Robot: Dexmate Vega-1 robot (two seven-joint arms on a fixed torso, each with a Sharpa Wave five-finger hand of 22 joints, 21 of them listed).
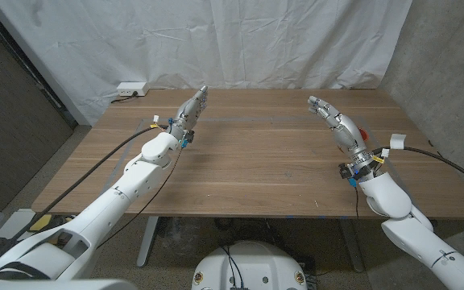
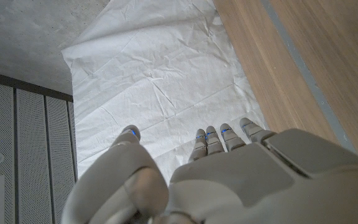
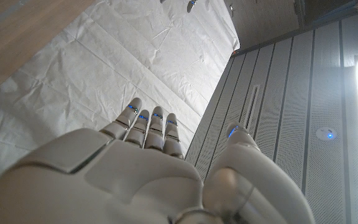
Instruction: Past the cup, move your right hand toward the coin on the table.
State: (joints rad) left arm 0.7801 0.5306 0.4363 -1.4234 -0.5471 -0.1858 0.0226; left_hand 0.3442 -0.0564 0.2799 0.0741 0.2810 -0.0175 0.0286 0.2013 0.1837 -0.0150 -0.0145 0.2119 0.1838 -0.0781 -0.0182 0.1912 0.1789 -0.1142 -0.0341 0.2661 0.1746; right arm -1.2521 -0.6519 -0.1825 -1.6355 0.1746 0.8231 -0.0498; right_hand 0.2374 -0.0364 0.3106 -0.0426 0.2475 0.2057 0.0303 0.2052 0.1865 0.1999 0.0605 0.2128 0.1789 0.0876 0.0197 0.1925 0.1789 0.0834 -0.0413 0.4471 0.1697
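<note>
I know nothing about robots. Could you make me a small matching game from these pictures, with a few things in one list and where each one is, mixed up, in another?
Things:
1. left hand
2. right hand
3. white power strip
4. white cloth

Places:
A. hanging behind the table
B. raised over the table's right side, holding nothing
C. at the table's far left corner
D. raised over the table's left side, holding nothing

Pairs: 1-D, 2-B, 3-C, 4-A.
</note>
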